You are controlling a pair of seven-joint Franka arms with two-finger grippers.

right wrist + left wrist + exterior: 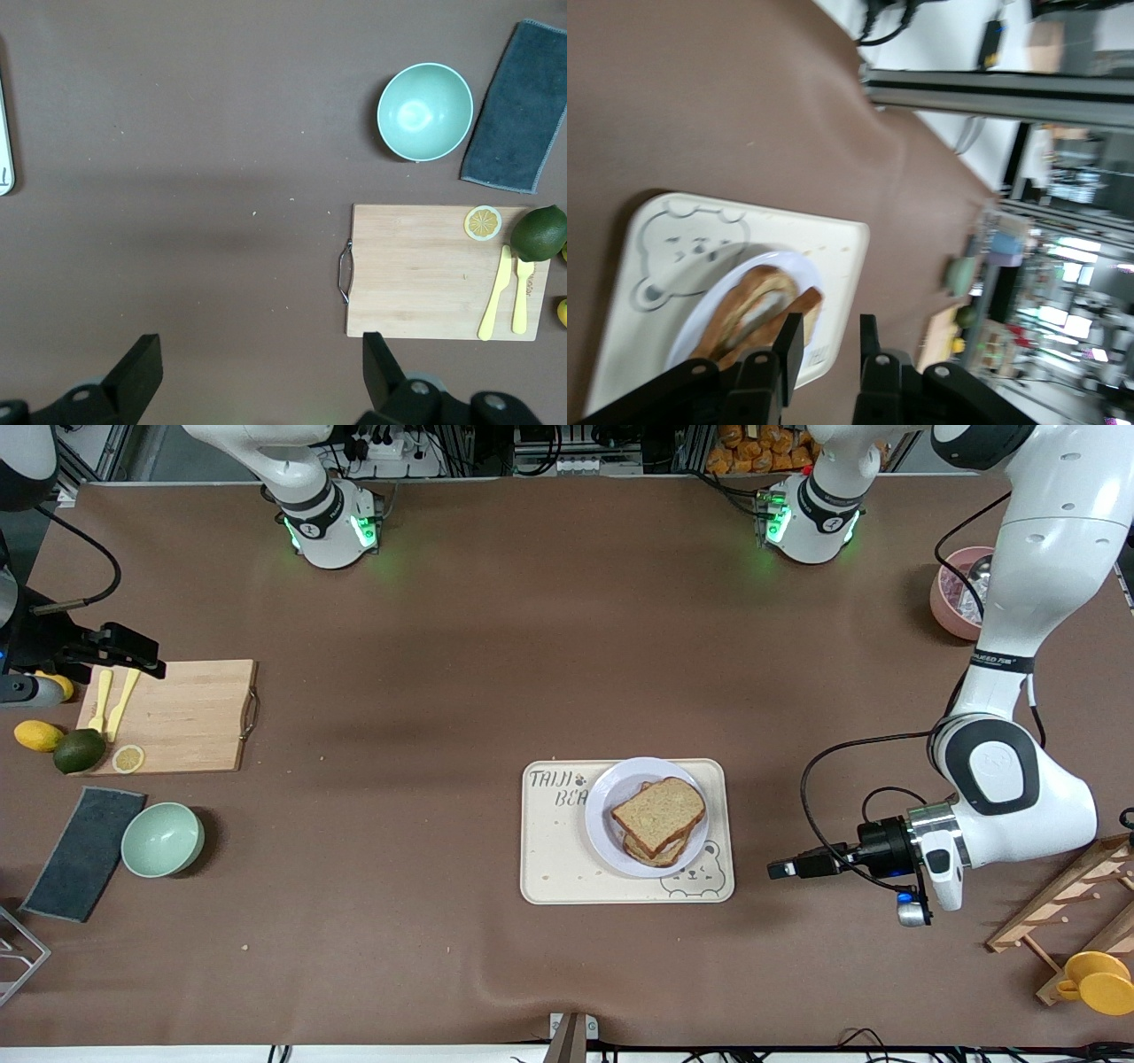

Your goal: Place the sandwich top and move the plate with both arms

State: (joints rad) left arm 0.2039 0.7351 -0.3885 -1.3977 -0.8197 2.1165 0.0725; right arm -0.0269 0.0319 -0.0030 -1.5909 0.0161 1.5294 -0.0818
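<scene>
The sandwich top (pixel 658 815), a brown bread slice, lies on a stack of bread on the pale round plate (pixel 601 834). The plate sits on the cream bear tray (pixel 558 864). My left gripper (pixel 774 870) is high over the table beside the tray, toward the left arm's end, pointing at the plate. It is open and empty. In the left wrist view the plate (pixel 793 263) and bread (pixel 757 305) lie left of the gap between its fingers. My right gripper (pixel 133 654) hangs open and empty over the cutting board's end; it waits there (pixel 257 354).
The wooden cutting board (pixel 182 716) holds yellow cutlery and a lemon slice, with an avocado and a lemon beside it. A mint bowl (pixel 162 839) and dark cloth (pixel 84 852) lie nearer the front camera. A pink bowl (pixel 952 598), wooden rack (pixel 1063 908) and yellow cup (pixel 1099 981) stand at the left arm's end.
</scene>
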